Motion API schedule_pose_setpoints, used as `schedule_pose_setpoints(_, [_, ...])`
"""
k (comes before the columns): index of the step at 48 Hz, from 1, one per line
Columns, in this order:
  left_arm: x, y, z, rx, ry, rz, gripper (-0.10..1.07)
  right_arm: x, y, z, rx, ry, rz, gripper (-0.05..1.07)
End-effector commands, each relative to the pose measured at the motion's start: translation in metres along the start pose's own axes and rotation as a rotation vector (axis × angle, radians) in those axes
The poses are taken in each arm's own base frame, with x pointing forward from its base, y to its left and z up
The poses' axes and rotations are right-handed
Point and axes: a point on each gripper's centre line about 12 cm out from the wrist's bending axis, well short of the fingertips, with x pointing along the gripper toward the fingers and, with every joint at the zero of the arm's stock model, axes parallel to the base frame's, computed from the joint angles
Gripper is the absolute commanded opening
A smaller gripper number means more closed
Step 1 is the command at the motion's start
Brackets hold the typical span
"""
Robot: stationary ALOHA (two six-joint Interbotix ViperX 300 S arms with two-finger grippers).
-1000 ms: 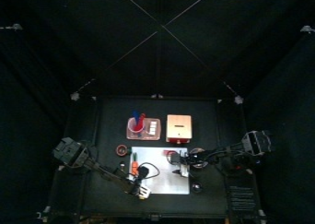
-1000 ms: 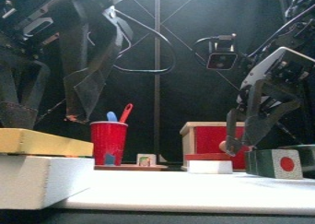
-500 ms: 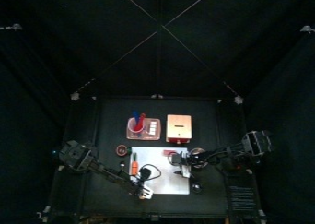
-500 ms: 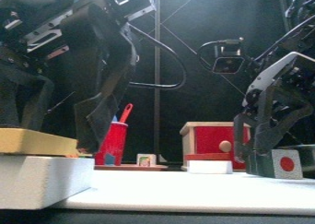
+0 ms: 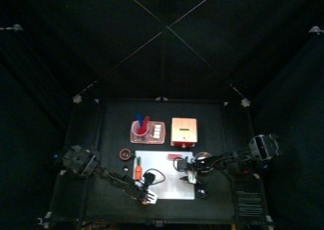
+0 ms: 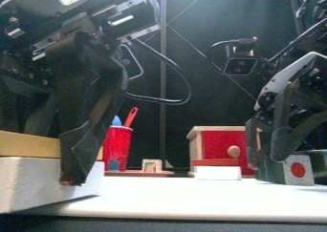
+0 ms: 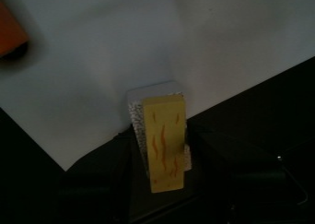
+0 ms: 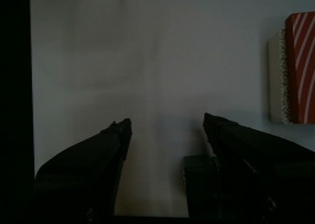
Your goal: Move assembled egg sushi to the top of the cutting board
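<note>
Left gripper (image 6: 76, 164) jaws stand wide astride the egg sushi (image 7: 164, 140) at the cutting board (image 7: 160, 43) near-left corner; right gripper (image 8: 167, 145) open, empty.

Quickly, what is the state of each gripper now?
Left gripper: open, jaws astride the egg sushi.
Right gripper: open, holding nothing.

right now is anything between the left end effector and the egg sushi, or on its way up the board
Nothing visible does. The left end effector hangs right at the egg sushi, which lies at the cutting board's edge. The board beyond it is bare white; only an orange thing sits off by the left edge and a red-topped block near the far edge.
</note>
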Motion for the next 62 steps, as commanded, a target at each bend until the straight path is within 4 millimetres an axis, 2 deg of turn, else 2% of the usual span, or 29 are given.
schedule_pose_setpoints(1, [-0.012,-0.003,0.002,-0.003,-0.003,-0.031,0.65,-0.005,0.002,0.007,0.000,-0.031,0.007,0.95])
schedule_pose_setpoints(17, [-0.047,-0.001,0.048,0.185,-0.102,-0.089,0.65,-0.014,0.006,0.018,-0.008,-0.074,0.019,0.95])
schedule_pose_setpoints(28, [-0.059,0.015,0.099,0.439,-0.146,-0.061,0.65,-0.020,0.007,0.024,0.000,-0.098,0.027,0.94])
schedule_pose_setpoints(43, [-0.060,0.034,0.157,0.801,-0.156,-0.013,0.65,-0.032,0.011,0.035,0.037,-0.142,0.045,0.95])
schedule_pose_setpoints(54, [-0.067,0.049,0.210,0.989,-0.181,0.013,0.65,-0.038,0.014,0.044,0.078,-0.161,0.061,0.95])
schedule_pose_setpoints(58, [-0.064,0.053,0.220,1.044,-0.161,0.001,0.65,-0.038,0.014,0.044,0.090,-0.162,0.063,0.95])
schedule_pose_setpoints(62, [-0.058,0.056,0.221,1.100,-0.131,-0.014,0.65,-0.038,0.014,0.045,0.102,-0.163,0.066,0.94])
